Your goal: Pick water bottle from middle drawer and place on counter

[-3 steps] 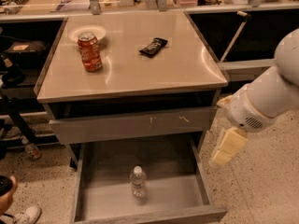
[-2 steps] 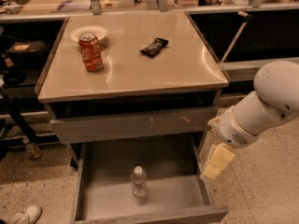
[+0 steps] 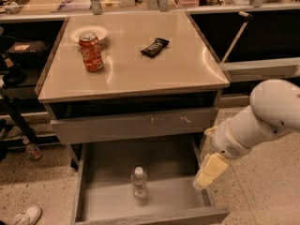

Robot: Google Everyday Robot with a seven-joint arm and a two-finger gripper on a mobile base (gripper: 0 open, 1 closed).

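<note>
The water bottle (image 3: 139, 182), small and clear with a white cap, stands upright on the floor of the open middle drawer (image 3: 180, 159), near its front centre. The counter (image 3: 154, 71) is the shiny beige top above it. My gripper (image 3: 209, 171) hangs at the end of the white arm over the drawer's right wall, well to the right of the bottle and apart from it. Nothing is in it.
An orange soda can (image 3: 91, 52), a white plate (image 3: 88, 33) and a dark snack packet (image 3: 154, 47) lie on the counter. The upper drawer front (image 3: 136, 125) with pale scratch marks sits just above the open drawer. A white shoe (image 3: 26, 216) is at the bottom left.
The arm has moved left and down, bringing my gripper from beside the cabinet to the drawer's right wall. The bottle has not moved.
</note>
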